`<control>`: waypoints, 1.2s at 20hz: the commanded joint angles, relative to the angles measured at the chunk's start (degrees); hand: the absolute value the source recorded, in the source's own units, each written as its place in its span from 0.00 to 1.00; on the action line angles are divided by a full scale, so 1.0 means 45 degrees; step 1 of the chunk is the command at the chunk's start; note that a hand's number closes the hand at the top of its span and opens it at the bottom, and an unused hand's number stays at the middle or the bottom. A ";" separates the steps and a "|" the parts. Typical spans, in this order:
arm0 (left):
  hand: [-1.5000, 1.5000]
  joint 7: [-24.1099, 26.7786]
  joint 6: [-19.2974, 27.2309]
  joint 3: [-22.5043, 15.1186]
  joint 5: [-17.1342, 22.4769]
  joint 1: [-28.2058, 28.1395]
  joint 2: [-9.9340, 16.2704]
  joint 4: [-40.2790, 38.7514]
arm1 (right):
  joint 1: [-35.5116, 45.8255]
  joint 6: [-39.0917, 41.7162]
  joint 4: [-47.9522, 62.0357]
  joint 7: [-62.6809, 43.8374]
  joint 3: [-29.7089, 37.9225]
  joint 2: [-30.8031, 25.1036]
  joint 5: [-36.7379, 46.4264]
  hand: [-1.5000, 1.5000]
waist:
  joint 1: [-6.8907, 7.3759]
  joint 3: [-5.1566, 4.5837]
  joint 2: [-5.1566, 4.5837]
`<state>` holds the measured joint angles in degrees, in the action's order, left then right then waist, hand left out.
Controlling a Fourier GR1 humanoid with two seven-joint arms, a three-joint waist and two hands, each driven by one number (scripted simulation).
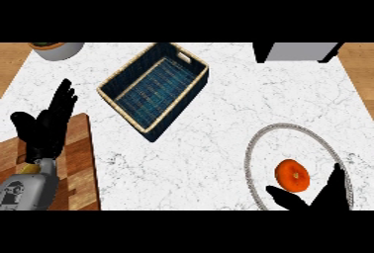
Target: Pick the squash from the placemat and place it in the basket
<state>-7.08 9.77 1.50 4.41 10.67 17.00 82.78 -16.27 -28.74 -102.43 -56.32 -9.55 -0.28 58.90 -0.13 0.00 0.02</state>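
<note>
Squash [293,175], small, round and orange with a paler dimple at its centre, lies on a round grey-rimmed placemat [252,148], just ahead of the right hand [325,195] and between its thumb and its fingers. That hand is spread, the thumb pointing away to its own left and the fingers rising on the right side of the squash; nothing is pinched yet, and I cannot tell whether any finger touches the skin. By its look the squash is likely light, stiff and smooth (a rounded body of that kind tends to roll or slip out of a shallow pinch), so the better hold is probably across its widest part, thumb on one flank and fingers on the opposite one, low enough to cup it.

Well ahead of the right hand and off to its left sits the basket [188,97], dark blue inside with a pale woven rim, set at an angle on the marble counter [219,133]. The left hand [45,126] rests open, fingers up, at the view's left edge over a wooden board [79,163].
</note>
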 commanded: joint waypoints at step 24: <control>0.50 -0.0312 -0.1070 0.0986 -0.0535 -0.0090 -0.0693 0.0391 | 0.1936 0.0469 0.4444 0.2432 0.0815 -0.0519 -0.2816 1.00 | 0.0076 0.0004 -0.0027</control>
<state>-9.54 6.24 5.14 0.98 10.01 13.78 86.04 -10.70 -29.76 -89.03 -48.39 -5.54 -1.65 48.98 -0.25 -0.85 0.60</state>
